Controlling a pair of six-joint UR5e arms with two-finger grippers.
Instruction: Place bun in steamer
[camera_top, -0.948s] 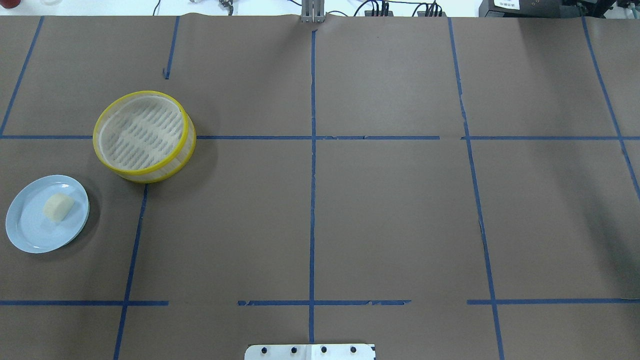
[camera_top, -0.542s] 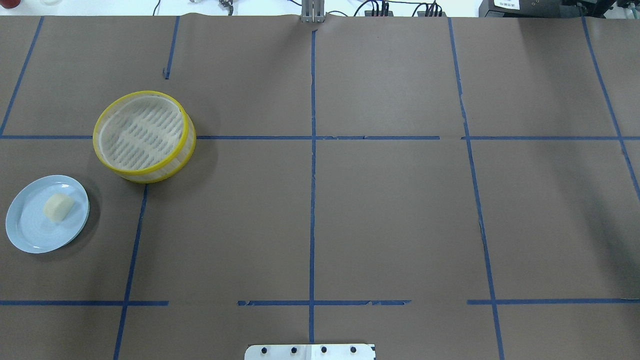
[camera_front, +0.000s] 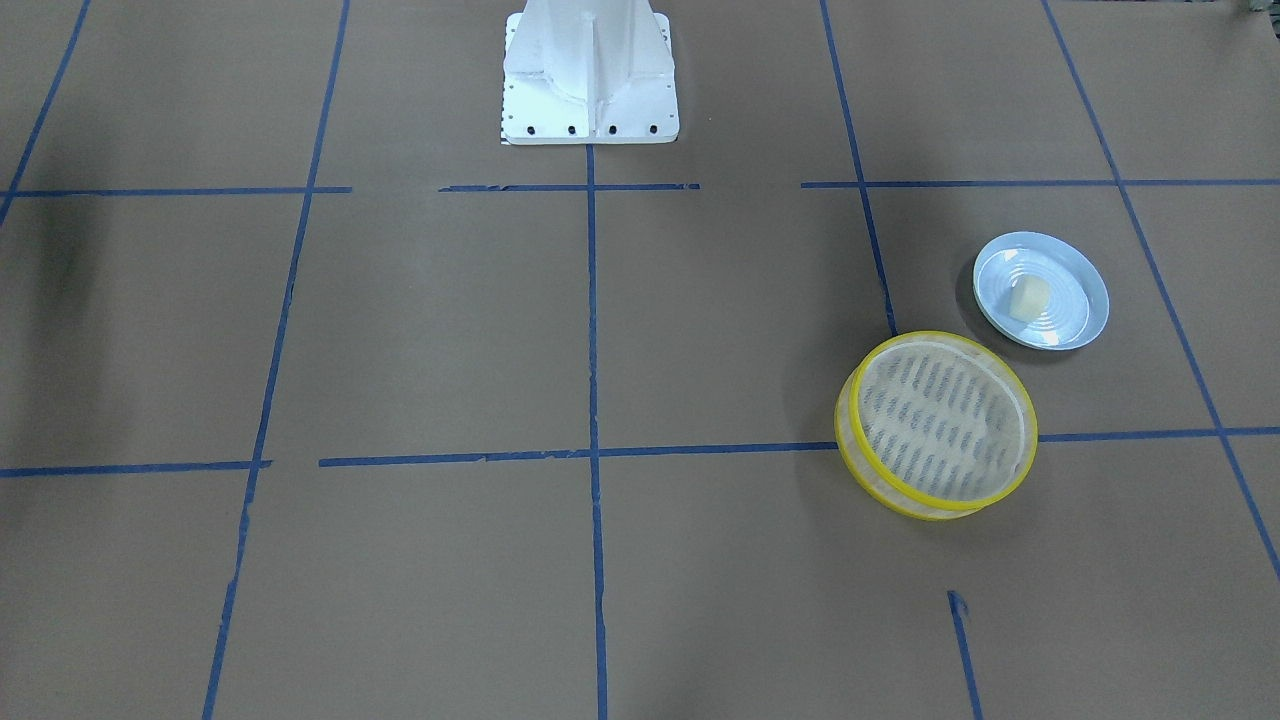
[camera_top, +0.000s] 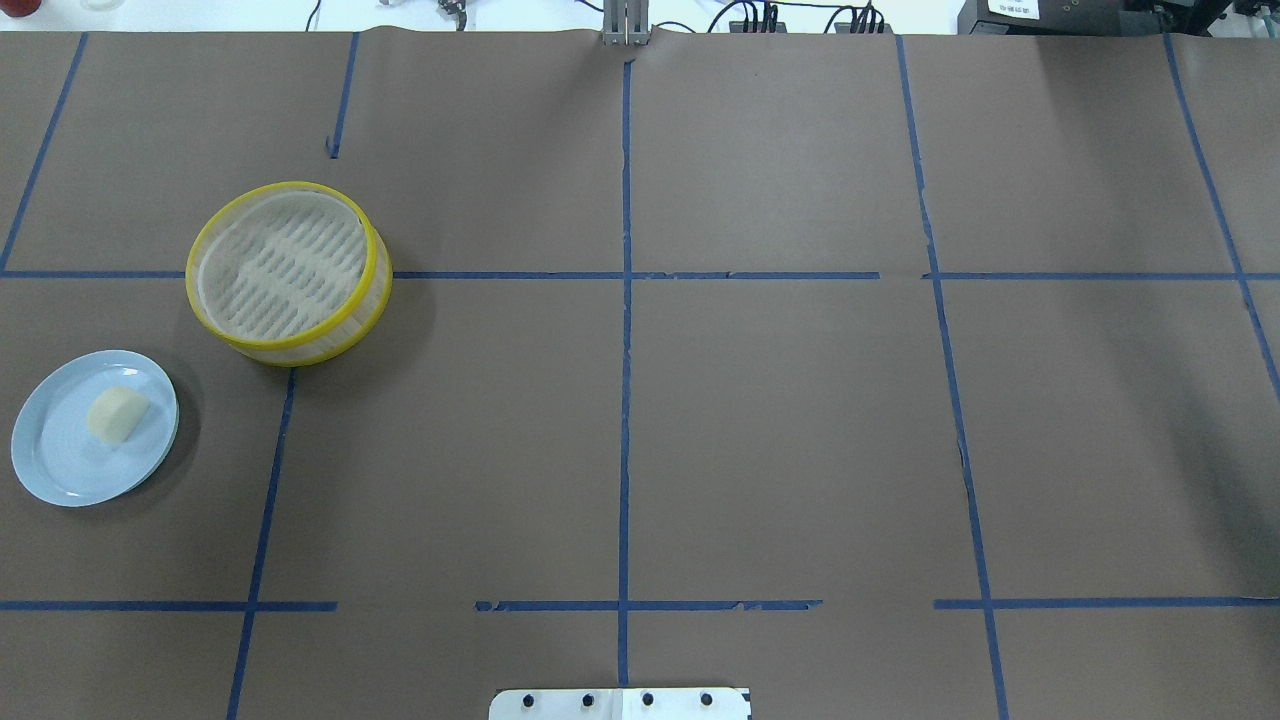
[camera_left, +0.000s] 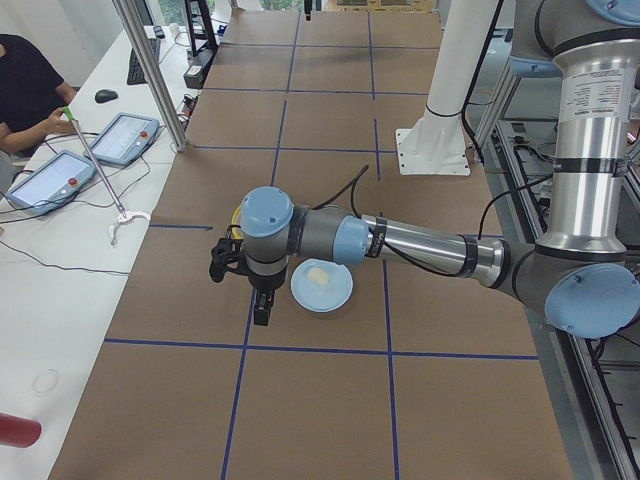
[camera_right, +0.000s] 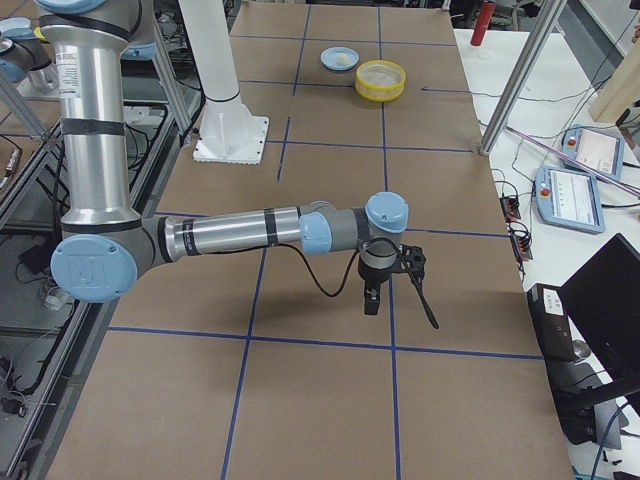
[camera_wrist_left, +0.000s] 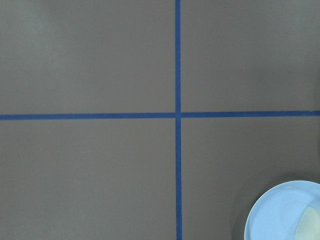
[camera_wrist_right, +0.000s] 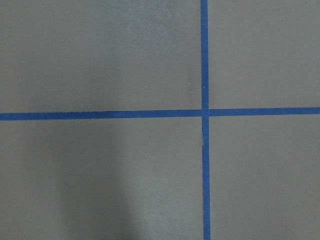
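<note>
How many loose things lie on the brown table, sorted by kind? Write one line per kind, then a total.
Bun: 1
Plate: 1
Steamer: 1
Total: 3

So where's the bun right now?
In the overhead view the bun lies on the pale blue plate at the table's left edge, just nearer the robot than the yellow-rimmed steamer.

The bun (camera_top: 118, 414) is cream-white and the plate (camera_top: 60, 462) pale blue. The steamer (camera_top: 378, 292) has yellow rims and a slotted beige floor. Blue tape lines (camera_top: 624, 400) grid the brown tabletop (camera_top: 780, 430).
</note>
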